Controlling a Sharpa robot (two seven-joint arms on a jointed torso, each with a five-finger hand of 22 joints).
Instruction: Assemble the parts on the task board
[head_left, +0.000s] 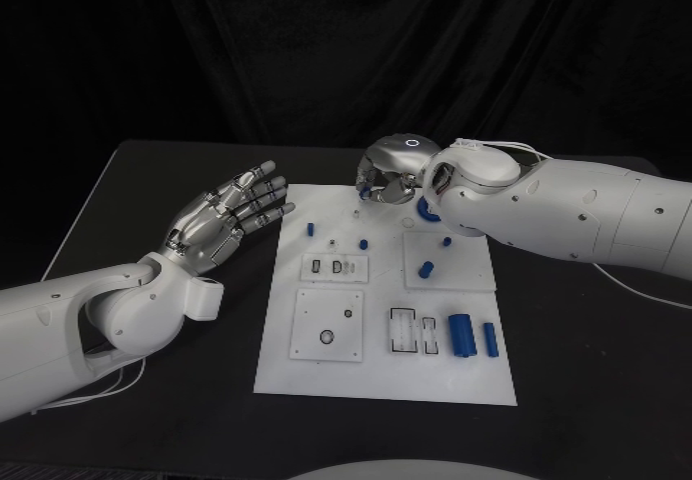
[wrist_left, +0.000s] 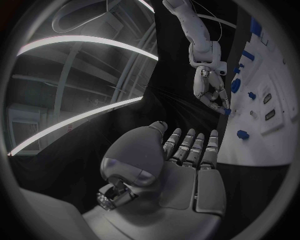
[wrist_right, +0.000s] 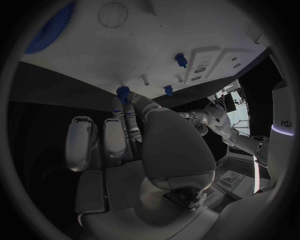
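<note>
Task board (head_left: 387, 385): white rectangular plate lying flat on the counter, long axis running away from the robot, carrying raised white square sub-plates with slots and holes. Parts: a large blue cylinder (head_left: 460, 334) and a slimmer blue cylinder (head_left: 490, 338) lie side by side near the board's right edge, beside a slotted holder. A short blue piece (head_left: 427, 268) sits on the upper right sub-plate. Small blue pegs (head_left: 365, 243) stand near the far end; one (head_left: 312, 229) sits by the left edge.

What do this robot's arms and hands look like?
Both arms are bulky with smooth white shells. Each ends in a silver, metallic, many-fingered hand: left hand, right hand. A thin pale cable loops at the right wrist, and the back of the right hand shows a small glowing ring.
</note>
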